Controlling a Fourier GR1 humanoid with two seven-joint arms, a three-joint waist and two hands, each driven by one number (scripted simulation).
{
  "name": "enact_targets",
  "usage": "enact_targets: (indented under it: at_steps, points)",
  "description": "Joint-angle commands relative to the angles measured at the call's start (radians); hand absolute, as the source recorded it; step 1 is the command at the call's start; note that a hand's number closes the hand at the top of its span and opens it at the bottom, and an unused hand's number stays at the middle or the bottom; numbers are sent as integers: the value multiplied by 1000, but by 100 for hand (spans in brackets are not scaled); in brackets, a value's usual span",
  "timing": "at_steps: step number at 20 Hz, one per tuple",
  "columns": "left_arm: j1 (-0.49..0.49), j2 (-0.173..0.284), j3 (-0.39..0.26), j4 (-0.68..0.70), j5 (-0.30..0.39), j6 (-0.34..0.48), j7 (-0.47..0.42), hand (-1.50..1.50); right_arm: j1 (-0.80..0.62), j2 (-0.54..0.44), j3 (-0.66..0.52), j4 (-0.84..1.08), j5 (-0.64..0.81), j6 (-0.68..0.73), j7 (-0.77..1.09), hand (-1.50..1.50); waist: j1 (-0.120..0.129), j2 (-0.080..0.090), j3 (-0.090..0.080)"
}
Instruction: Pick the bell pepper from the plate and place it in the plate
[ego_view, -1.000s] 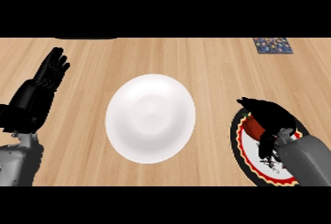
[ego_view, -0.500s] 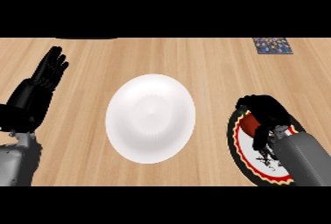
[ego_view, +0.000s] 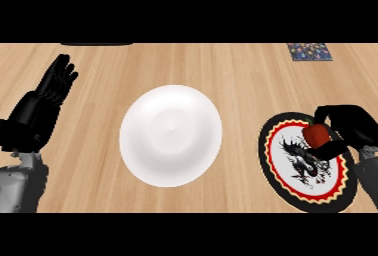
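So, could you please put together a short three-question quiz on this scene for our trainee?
1. True or false: the right hand is curled round the pepper.
2. The pepper is over which plate: A) the white plate, B) the patterned plate?
3. Fill in: the left hand rests open at the view's ____ edge.

Key: 1 true; 2 B; 3 left.

The red bell pepper (ego_view: 317, 134) sits gripped inside the right hand's (ego_view: 348, 125) curled fingers, over the black-rimmed patterned plate (ego_view: 284, 170) beneath that hand, with the plain white plate (ego_view: 170, 135) lying well to its left.
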Motion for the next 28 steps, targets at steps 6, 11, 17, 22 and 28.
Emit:
enact_targets:
  at_steps: [6,11,17,22,28]
  points:
    - [29,19,29,-30,32,-47,4,0,91,-16,-106,-249,-148,58,-85,150,-4,-5,0]
    - [-31,-8,19,20,-14,8,1,0,98,17,-124,-462,-289,106,-162,150,-23,-7,0]
    - [0,8,41,51,17,-41,-38,0,125,133,-97,-738,-441,220,-1,150,-13,-4,-1]
    - [23,-19,-1,-16,-34,-11,-13,0,26,239,10,-811,-399,251,180,150,7,-1,0]
    - [-58,-27,-2,6,-39,-2,38,0,-169,382,116,-686,-333,248,295,150,12,2,1]
